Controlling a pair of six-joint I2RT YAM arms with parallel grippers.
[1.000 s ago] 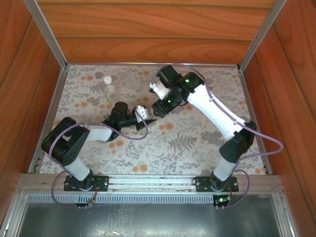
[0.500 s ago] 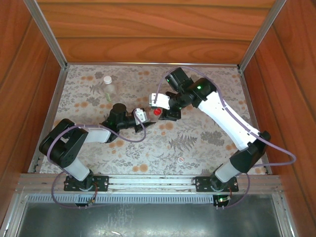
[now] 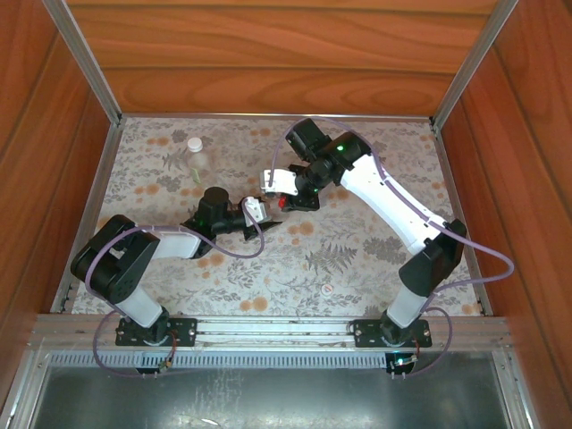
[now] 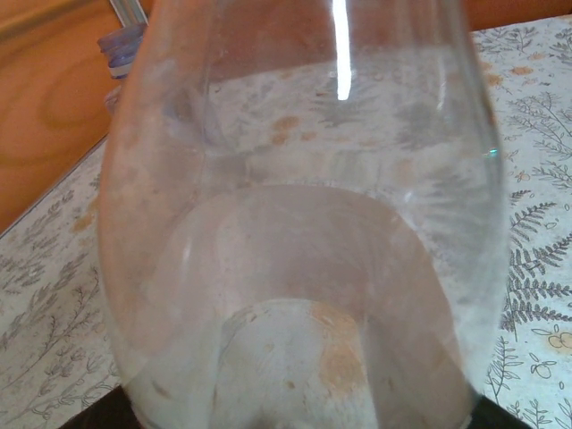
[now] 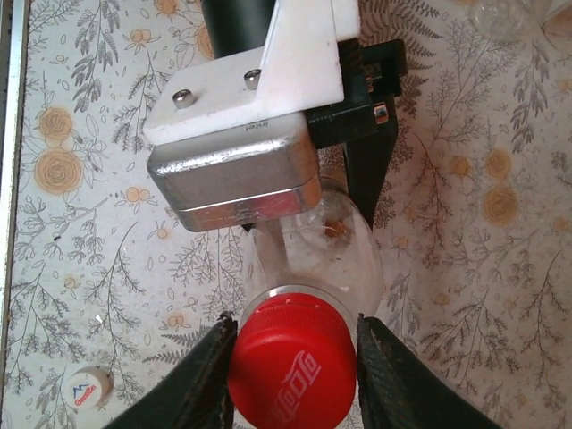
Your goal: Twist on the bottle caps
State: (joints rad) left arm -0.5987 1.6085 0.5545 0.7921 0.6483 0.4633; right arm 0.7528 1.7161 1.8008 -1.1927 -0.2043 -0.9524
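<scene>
The left gripper [image 3: 271, 220] is pressed together on a clear bottle [image 5: 332, 246] and holds it almost upright above the table [image 3: 357, 259], near its middle. In the left wrist view this bottle [image 4: 295, 268] stands very close before the camera and the flower pattern of the table is seen through its wall. The right gripper [image 5: 295, 326] meets it from the far right side. Its two black fingers [image 5: 201, 384] pinch a red cap [image 5: 290, 366], one finger touching each side of it. The red cap sits at the mouth of the clear bottle; if the thread has caught already, I cannot tell. A loose white cap [image 5: 87, 389] lies flat on the table, well apart from both grippers, and from above it [image 3: 327, 290] is seen nearer to the front edge. A second bottle [image 3: 197, 163] stands upright at the far left part of the table, with a pale cap on its top. A part of a bluish-purple bottle [image 4: 125, 45] is visible behind the clear bottle, close to the wooden wall [image 4: 54, 107]
</scene>
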